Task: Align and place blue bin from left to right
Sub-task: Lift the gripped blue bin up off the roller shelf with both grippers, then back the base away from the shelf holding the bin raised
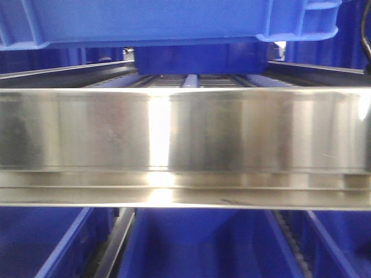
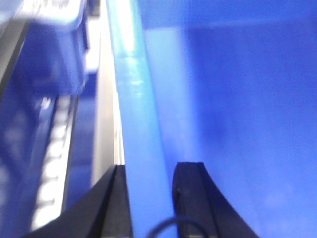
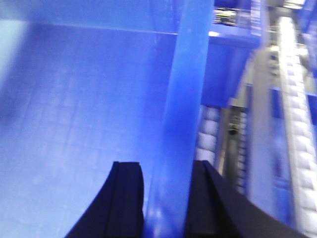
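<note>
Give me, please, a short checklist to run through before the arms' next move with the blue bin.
1. Left gripper closed on the blue bin wall, a finger on each side: ok.
2. Right gripper closed on the other wall the same way: ok.
3. Bin bottom above the steel rail: ok.
4. Bin level: ok, roughly.
5. Roller lane free: cannot tell; a darker bin sits at its far end.
6. Bin centred on the lane: cannot tell; its left end is out of frame.
</note>
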